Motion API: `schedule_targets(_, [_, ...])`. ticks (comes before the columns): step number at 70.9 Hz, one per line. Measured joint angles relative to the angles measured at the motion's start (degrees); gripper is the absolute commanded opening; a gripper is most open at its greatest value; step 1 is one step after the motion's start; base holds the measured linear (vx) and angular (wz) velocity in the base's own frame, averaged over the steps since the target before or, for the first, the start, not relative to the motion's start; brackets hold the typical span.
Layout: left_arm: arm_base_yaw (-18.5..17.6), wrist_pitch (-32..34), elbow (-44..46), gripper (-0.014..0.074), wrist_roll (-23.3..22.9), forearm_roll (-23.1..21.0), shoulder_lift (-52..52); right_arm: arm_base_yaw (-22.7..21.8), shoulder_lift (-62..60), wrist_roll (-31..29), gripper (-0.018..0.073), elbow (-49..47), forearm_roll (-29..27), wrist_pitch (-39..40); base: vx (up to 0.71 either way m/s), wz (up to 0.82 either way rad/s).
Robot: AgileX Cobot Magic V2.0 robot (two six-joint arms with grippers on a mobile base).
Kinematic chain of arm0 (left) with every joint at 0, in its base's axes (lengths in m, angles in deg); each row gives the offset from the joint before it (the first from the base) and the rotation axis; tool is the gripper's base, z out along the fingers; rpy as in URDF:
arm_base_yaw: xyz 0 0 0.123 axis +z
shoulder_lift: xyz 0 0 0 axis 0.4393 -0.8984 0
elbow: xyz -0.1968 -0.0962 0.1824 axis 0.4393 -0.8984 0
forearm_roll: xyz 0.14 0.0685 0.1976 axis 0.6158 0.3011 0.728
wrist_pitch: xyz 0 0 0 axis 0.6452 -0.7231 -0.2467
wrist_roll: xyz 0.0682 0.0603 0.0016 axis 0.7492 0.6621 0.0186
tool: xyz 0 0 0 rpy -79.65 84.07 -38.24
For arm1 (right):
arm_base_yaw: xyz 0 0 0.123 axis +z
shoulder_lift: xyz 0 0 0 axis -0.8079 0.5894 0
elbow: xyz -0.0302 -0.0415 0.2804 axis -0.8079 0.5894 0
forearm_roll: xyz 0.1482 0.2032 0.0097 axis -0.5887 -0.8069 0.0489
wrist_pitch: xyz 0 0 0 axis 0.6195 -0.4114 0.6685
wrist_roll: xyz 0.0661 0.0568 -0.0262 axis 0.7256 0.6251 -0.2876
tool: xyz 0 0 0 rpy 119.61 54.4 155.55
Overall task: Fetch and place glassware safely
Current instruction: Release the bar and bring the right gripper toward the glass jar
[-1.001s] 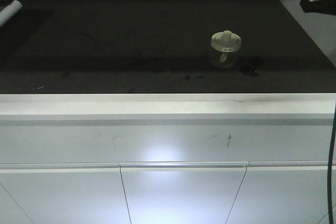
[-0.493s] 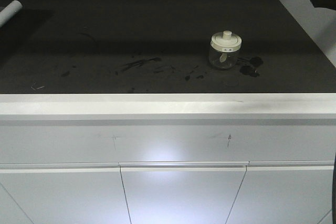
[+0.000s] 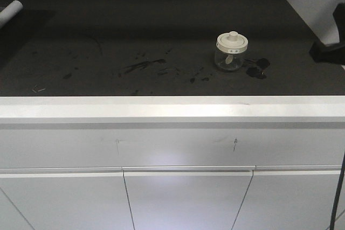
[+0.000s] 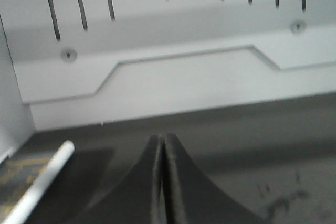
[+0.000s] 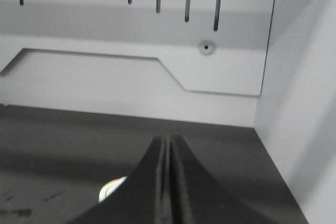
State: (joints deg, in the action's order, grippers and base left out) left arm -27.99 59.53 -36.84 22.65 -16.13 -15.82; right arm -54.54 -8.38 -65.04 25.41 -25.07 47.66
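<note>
Jar (image 3: 232, 51) on smudged black worktop (image 3: 81, 25) — white walls (image 5: 131, 77)

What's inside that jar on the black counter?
Through the glass of the jar one pale piece shows below the lid; it is too small to identify. The lid hides the upper part.

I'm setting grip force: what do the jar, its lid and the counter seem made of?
The jar looks like clear glass: see-through, with glints. The lid is opaque cream and smooth, probably plastic, possibly ceramic. The counter is matte black, stained and scuffed; its material is unclear.
</note>
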Motion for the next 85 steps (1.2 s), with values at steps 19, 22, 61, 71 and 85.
schedule_targets(19, [0.0,-0.1,-14.7,-0.0007,0.0,0.0,11.2,0.0,-4.0,0.2,-0.0001,5.6,1.0,0.5,0.00,0.00])
schedule_targets(22, [0.0,-0.2,-16.8,-0.0007,0.0,0.0,13.0,0.0,-4.5,0.2,-0.0001,6.3,1.5,0.5,0.00,0.00])
schedule_targets(61, [0.0,-8.7,-29.3,-0.0007,-0.1,0.0,32.7,0.0,-5.4,0.4,-0.0001,8.2,3.0,1.1,0.00,0.00])
schedule_targets(71, [0.0,-9.0,-29.3,-0.0007,-0.1,0.0,33.2,0.0,-5.2,0.4,0.0003,8.2,3.1,1.0,0.00,0.00])
schedule_targets(85, [0.0,-9.0,-29.3,-0.0007,-0.1,0.0,33.2,0.0,-1.0,2.1,0.0065,8.2,3.1,2.8,0.00,0.00])
